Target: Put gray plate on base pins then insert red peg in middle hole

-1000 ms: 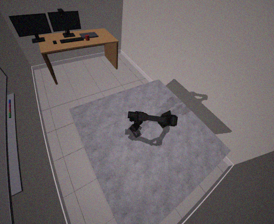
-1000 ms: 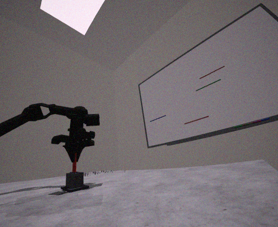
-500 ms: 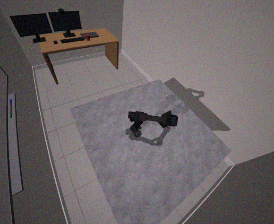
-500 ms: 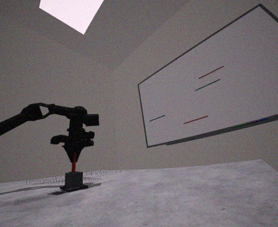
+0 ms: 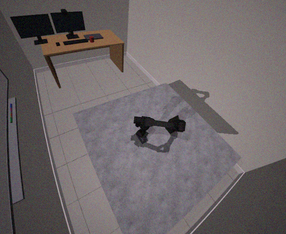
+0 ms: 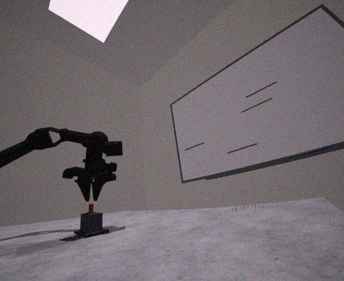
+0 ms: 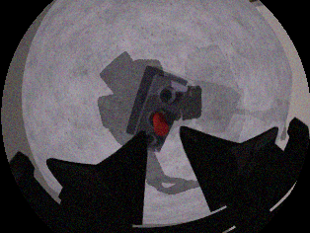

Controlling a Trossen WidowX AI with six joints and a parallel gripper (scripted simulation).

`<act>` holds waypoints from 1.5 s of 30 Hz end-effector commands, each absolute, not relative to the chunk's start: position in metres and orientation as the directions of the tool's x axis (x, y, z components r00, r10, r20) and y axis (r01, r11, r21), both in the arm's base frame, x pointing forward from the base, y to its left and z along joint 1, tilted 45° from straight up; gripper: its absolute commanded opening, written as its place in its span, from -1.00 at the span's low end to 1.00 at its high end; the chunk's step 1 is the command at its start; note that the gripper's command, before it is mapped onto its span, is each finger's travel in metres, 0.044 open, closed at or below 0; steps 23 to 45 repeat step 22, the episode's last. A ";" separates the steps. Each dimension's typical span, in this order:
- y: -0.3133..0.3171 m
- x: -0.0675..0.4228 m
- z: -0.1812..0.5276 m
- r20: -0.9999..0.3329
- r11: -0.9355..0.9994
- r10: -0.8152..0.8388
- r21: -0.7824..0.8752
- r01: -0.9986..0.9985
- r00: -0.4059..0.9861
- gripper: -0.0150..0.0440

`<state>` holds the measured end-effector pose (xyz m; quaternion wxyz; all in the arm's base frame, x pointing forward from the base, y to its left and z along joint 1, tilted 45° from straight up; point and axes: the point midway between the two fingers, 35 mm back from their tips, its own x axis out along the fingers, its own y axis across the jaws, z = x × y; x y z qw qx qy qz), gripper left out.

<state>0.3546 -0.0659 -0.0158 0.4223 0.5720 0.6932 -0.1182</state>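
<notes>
The gripper (image 6: 91, 198) hangs straight above the block, its jaws parted and holding nothing. The red peg (image 6: 91, 208) stands upright in the middle hole of the gray plate (image 6: 91, 221), its top poking out, clear of the fingertips. In the wrist view the peg (image 7: 159, 123) sits at twelve o'clock from the fingers, on the base (image 6: 89, 232)
</notes>
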 end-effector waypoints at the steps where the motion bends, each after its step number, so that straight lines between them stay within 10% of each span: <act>1: -0.066 0.355 -0.015 -0.720 0.317 0.694 0.319 0.893 0.011 0.02; 45: -0.076 0.351 -0.005 -0.718 0.311 0.696 0.316 0.896 0.011 0.02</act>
